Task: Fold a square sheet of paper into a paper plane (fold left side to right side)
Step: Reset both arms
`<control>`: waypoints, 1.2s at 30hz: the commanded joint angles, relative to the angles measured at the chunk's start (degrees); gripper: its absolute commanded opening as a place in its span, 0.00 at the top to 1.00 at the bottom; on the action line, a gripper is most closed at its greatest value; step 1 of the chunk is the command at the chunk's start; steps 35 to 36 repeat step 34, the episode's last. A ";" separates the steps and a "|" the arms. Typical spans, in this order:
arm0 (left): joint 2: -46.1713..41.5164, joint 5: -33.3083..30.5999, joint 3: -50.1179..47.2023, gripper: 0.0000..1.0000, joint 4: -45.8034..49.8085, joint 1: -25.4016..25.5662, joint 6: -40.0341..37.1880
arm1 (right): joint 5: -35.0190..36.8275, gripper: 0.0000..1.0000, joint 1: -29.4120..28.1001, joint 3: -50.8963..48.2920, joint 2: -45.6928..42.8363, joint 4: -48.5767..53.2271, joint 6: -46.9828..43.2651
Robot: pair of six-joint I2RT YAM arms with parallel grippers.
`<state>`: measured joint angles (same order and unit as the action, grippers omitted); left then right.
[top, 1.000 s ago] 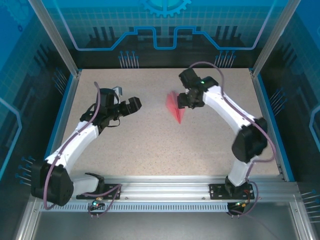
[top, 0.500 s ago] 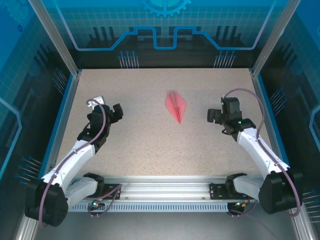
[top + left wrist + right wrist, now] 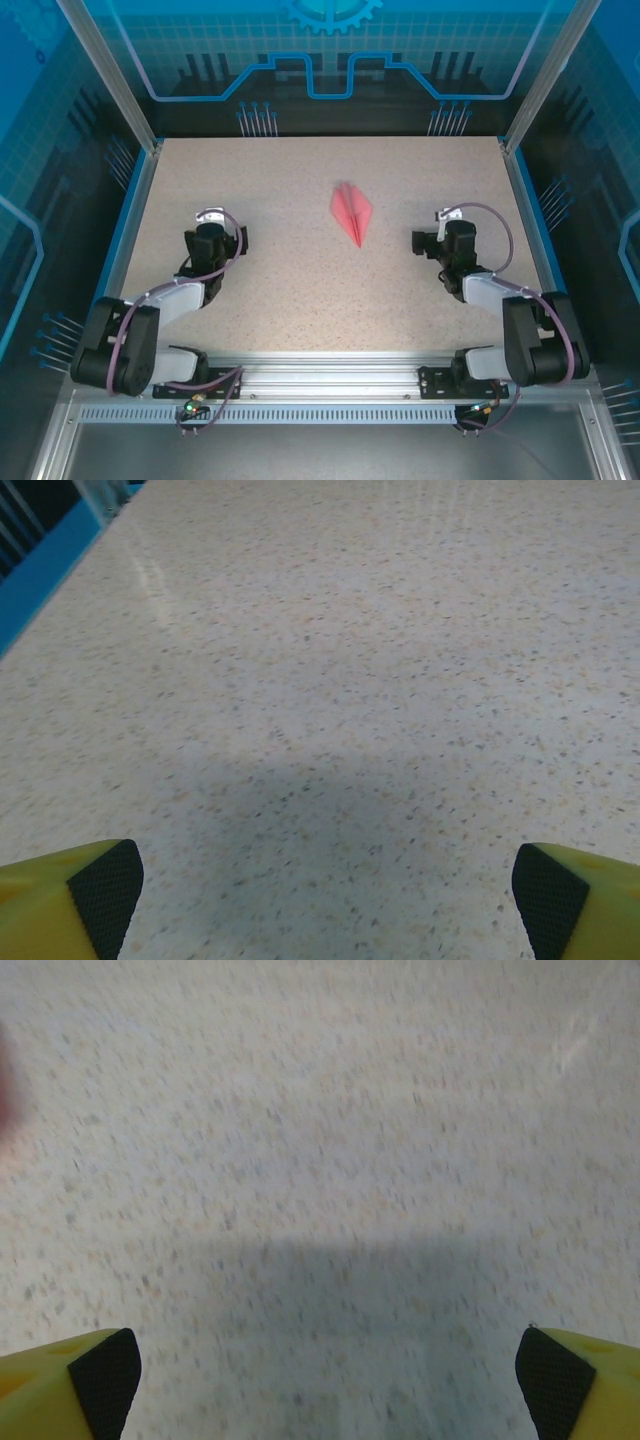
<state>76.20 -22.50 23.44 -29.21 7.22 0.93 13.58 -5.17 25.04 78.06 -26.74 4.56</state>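
Note:
The square sheet of paper lies folded as a narrow salmon-pink paper plane on the table, slightly right of centre, its sharp point toward the near edge. My left gripper is low over the table well to the plane's left. In the left wrist view this left gripper is open, with bare speckled tabletop between its fingertips. My right gripper is to the plane's right, apart from it. The right wrist view shows the right gripper open over bare tabletop, holding nothing.
Both arms are folded back near their bases on the rail at the near edge. Blue side walls and metal frame posts bound the speckled table. The plane is the one loose object on it.
A second ago my right gripper was at the plane; it has let go, opened and pulled back right and nearer. The left arm has also drawn back. The plane stays put.

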 commanded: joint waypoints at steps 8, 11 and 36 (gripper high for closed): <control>10.40 20.97 -2.01 0.01 -20.38 -7.04 -1.25 | -5.17 0.00 1.53 -1.41 8.01 -18.48 -3.25; 10.62 20.47 0.34 0.01 -15.78 -7.56 -0.43 | -5.13 0.00 1.48 -1.30 7.88 -17.79 -3.28; 10.60 20.33 0.34 0.01 -15.77 -7.60 -0.49 | -6.28 0.00 0.89 -0.54 7.99 -16.59 -4.50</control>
